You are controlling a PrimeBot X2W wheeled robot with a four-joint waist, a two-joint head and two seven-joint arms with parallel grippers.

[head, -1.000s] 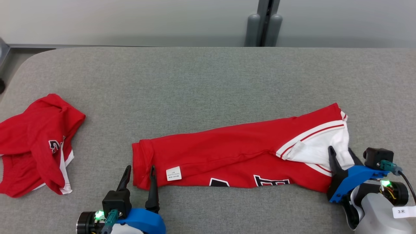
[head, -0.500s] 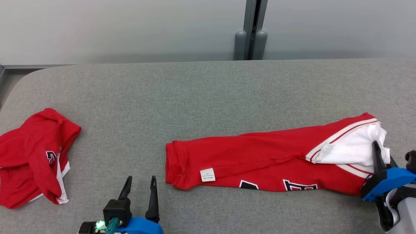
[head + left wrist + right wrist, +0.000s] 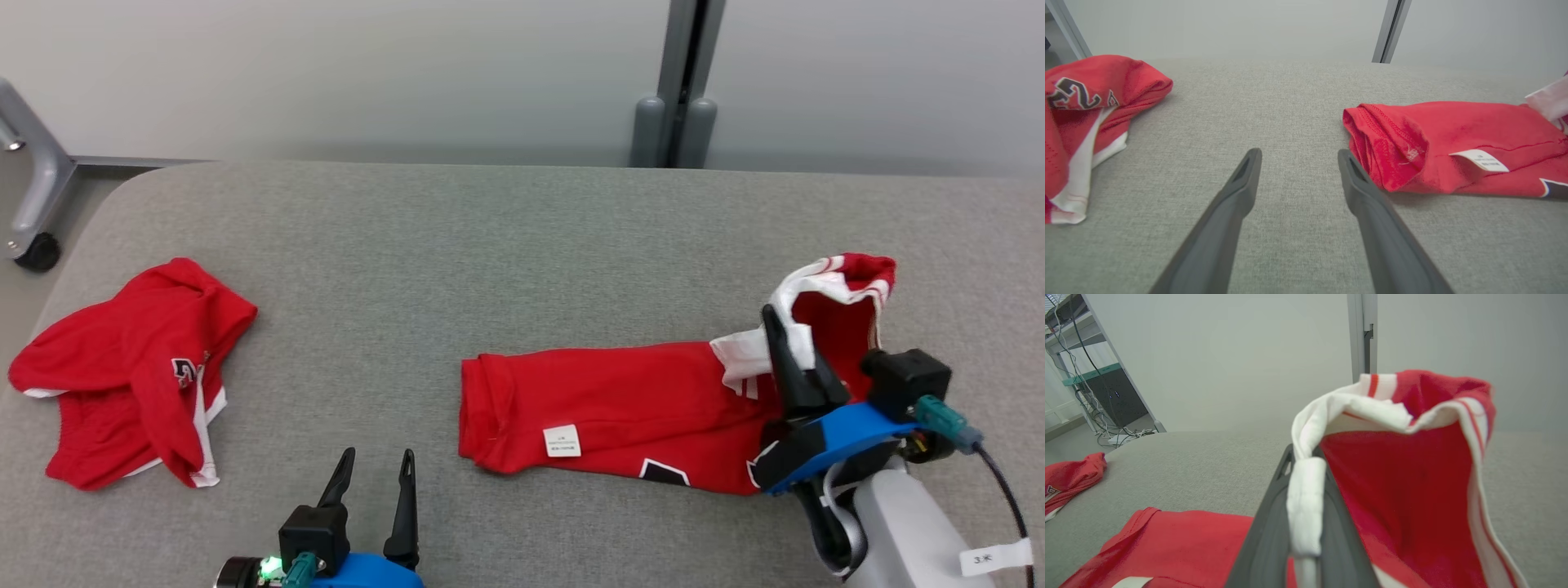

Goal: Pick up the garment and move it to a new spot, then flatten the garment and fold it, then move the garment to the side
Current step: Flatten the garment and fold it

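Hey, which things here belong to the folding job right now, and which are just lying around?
In the job: long red garment, its white-trimmed end raised in the shut right pincer; open left pincer near its other end; grey table under it.
Lying about: crumpled red garment at the table's left; grey post behind the table; wheeled frame leg beyond its left corner.
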